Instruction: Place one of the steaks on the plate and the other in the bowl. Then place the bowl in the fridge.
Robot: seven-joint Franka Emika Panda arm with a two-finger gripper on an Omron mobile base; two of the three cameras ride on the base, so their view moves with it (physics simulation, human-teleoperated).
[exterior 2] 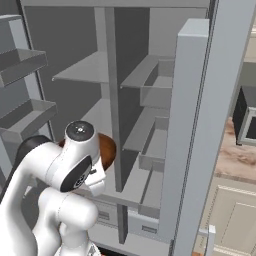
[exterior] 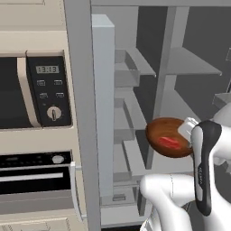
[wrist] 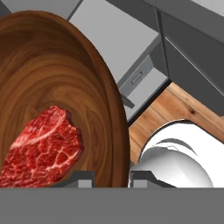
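Note:
The dark reddish-brown wooden bowl hangs tilted in the air in front of the open fridge. One raw red steak lies inside it. My gripper is shut on the bowl's right rim. In the hand view the bowl takes up the left side, the steak rests low in it, and the rim sits between the fingertips of my gripper. From the right base view the bowl peeks out behind my arm. The plate is out of view.
Grey fridge shelves and door bins lie ahead; the open fridge door stands at the right. Left of the fridge are the built-in microwave and oven. Fridge drawers and wooden floor lie below.

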